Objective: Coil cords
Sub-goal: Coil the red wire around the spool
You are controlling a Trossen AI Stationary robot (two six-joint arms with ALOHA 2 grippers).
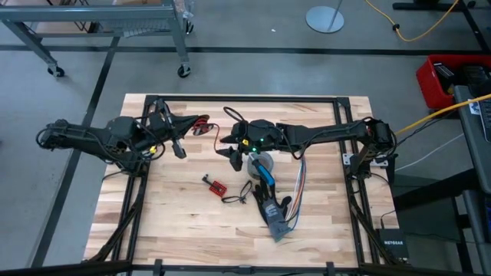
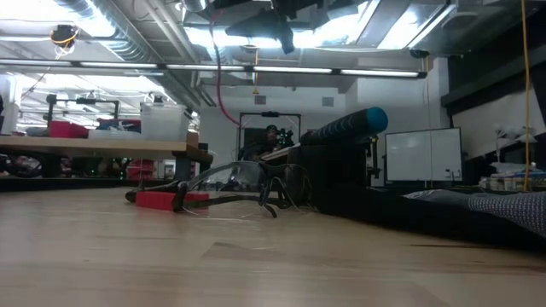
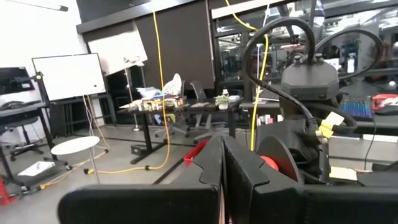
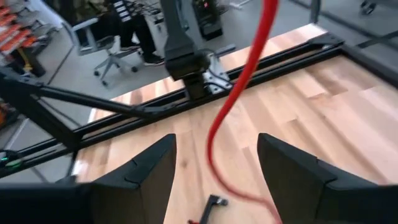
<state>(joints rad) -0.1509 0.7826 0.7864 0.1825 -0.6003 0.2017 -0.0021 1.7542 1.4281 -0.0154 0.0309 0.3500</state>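
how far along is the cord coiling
Well along, it seems. Done: most of the cord is in loops. In hand: the left gripper is shut and raised near the table's far left, apparently holding the looped part of the cord; a red stretch hangs between the open fingers of the right gripper, which is not closed on it. Left: winding the rest of the cord and laying it down.
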